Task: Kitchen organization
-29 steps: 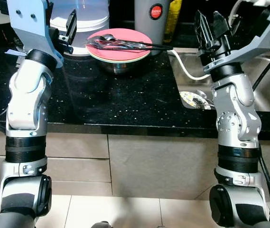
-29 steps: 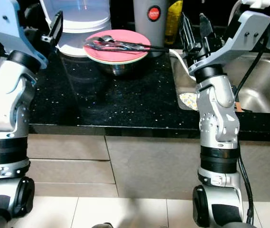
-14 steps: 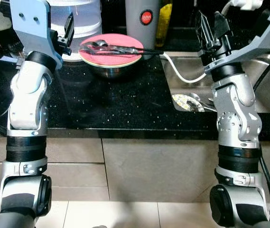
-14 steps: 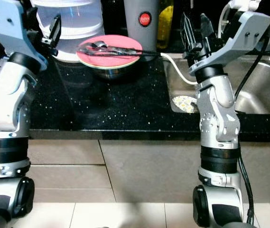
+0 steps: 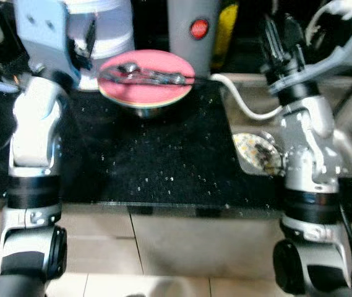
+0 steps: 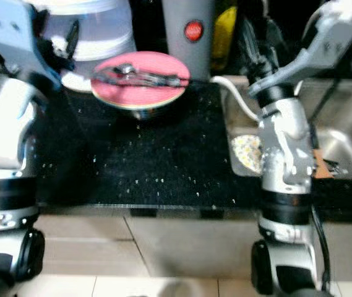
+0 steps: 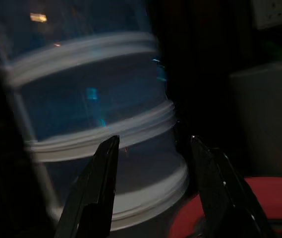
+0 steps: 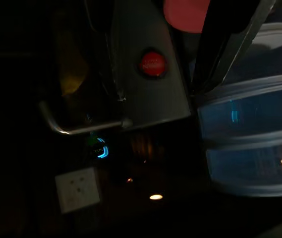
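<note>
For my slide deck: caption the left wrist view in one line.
Left hand, fingers apart and empty, faces a stacked translucent container on the dark counter, a pink plate at the edge.

Cutlery point(image 5: 145, 75) on plate point(image 5: 146, 88) atop bowl point(image 5: 146, 111), mid-counter point(image 5: 157, 161); stacked container point(image 5: 101, 31) left, flask point(image 5: 192, 28) behind, sink point(image 6: 343, 133) right.

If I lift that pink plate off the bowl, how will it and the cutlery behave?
The pink plate looks rigid, likely liftable by its rim. The loose cutlery lying on it will probably slide if it tilts. Resting on the steel bowl, it may rock when nudged.
</note>
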Motion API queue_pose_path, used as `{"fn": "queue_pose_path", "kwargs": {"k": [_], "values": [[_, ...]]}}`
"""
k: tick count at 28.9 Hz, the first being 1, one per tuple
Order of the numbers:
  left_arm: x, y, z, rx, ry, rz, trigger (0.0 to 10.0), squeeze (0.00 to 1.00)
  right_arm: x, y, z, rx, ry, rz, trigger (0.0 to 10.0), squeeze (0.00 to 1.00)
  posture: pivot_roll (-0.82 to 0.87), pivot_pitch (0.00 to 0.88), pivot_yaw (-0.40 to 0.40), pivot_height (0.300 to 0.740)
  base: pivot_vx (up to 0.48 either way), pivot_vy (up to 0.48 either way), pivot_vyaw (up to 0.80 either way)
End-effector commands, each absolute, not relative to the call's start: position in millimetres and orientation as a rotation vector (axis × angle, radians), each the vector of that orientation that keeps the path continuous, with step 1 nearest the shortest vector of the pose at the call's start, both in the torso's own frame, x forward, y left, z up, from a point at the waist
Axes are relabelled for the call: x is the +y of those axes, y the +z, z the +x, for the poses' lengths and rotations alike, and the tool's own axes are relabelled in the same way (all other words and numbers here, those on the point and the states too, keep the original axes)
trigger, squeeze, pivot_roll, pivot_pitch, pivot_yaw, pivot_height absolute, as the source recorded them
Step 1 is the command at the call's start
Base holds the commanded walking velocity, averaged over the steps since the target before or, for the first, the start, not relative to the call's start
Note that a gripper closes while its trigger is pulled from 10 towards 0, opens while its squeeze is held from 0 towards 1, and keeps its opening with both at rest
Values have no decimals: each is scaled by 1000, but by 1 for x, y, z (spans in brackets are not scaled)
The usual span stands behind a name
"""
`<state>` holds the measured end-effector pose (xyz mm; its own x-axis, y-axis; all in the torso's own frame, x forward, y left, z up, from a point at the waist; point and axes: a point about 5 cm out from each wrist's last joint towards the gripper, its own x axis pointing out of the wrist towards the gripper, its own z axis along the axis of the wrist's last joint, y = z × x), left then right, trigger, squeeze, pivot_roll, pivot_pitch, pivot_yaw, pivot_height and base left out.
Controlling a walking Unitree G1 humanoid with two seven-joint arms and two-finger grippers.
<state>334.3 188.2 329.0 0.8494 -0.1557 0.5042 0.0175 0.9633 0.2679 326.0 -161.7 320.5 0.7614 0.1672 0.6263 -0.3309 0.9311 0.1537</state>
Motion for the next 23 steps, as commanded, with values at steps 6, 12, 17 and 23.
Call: {"fn": "queue_pose_path", "kwargs": {"k": [6,12,17,23], "values": [[184,332,333,-565,-115,262,10000,0,-169,323,324,-670,253,259,10000,0,76,30,-9,740,0,0,0],[184,332,333,-566,-112,262,10000,0,-168,323,323,-670,253,258,10000,0,76,30,-9,740,0,0,0],[186,331,333,-549,-99,272,10000,0,-168,323,324,-668,254,256,10000,0,76,30,-9,740,0,0,0],[188,328,335,-524,-89,276,10000,0,-166,321,324,-662,264,241,10000,0,79,26,-10,740,0,0,0]]}}
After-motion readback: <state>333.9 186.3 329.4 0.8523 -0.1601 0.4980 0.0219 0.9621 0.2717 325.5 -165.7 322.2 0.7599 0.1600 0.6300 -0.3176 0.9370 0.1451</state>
